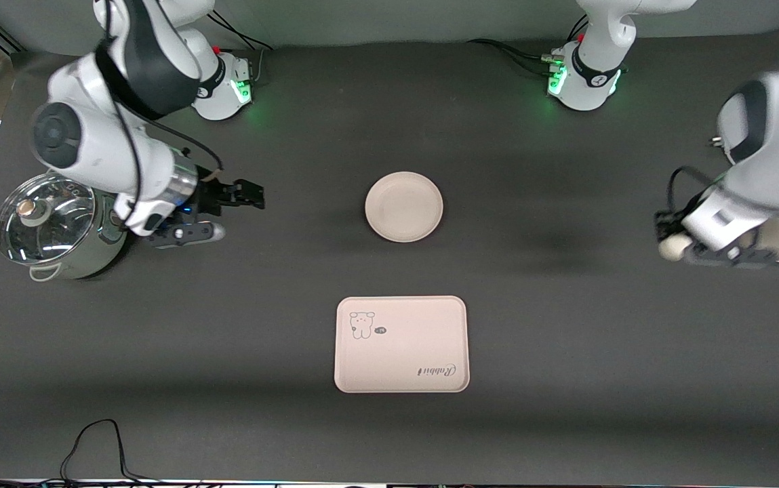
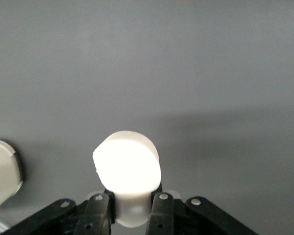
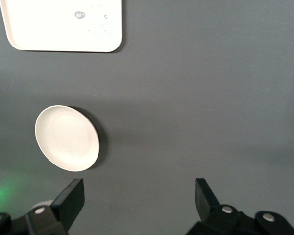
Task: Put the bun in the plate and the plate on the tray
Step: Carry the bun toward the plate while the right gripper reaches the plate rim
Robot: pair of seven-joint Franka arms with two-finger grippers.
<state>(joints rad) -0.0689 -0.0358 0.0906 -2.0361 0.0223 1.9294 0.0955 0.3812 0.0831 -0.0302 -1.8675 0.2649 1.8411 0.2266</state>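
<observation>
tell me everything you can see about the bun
The bun is a small, smooth, off-white rounded lump with no markings. The left gripper pinches its lower part between its fingers, holding it in the air over the dark table at the left arm's end. It is well away from the plate, and nothing else touches it.

Smooth matt plate [image 1: 403,206] and tray [image 1: 401,344]; glossy glass-lidded metal pot [image 1: 50,227].
</observation>
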